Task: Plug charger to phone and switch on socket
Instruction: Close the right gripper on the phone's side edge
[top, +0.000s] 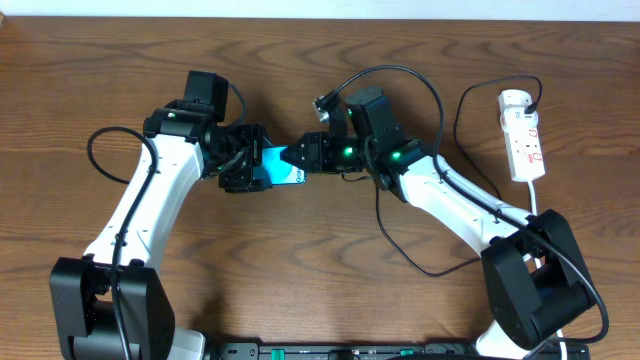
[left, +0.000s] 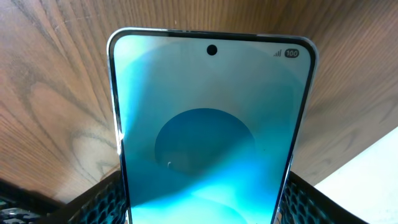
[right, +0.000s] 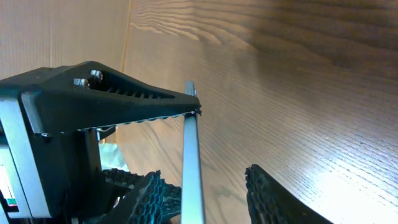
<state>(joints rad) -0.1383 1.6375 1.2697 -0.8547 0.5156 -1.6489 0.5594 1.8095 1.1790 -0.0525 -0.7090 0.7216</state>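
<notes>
The phone, with a cyan-blue screen, is held well above the wooden table at the centre. My left gripper is shut on its lower end. In the left wrist view the phone fills the frame between my jaws. My right gripper is open at the phone's other end. In the right wrist view the phone is edge-on between my spread fingers. The white socket lies at the far right. The thin black charger cable curves away from it; its plug tip is not visible.
The socket's thick white cord runs down towards the right arm's base. Thicker black robot cables loop over the right arm and beside the left arm. The left gripper's black finger shows in the right wrist view.
</notes>
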